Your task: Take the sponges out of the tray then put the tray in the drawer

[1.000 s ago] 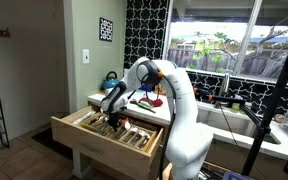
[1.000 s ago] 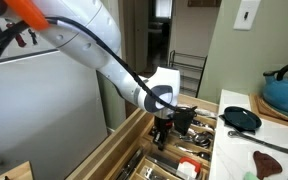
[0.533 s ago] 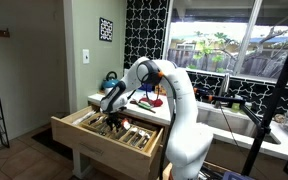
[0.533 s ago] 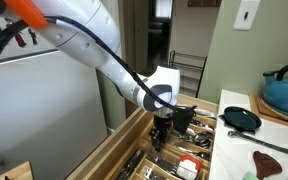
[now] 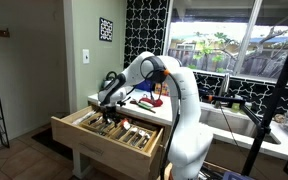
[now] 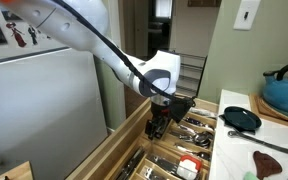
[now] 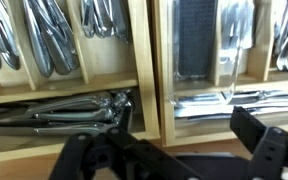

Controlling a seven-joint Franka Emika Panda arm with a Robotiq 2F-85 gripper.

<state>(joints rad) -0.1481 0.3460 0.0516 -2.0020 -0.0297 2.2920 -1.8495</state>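
The light-wood drawer stands pulled out under the counter, its compartments full of metal cutlery. In the wrist view a clear tray with a dark base lies in a drawer compartment, on top of cutlery and free of the fingers. My gripper hangs just above the drawer with its jaws open and nothing between them. Both exterior views show the gripper over the drawer's middle. I cannot make out the sponges for certain.
The white counter beside the drawer carries a blue kettle, a small black pan and a dark utensil. A black tripod stands by the sink and window. A white appliance stands beside the drawer.
The jaws have gone from shut to open, letting go of the tray in the drawer. The gripper has risen a little above the drawer.
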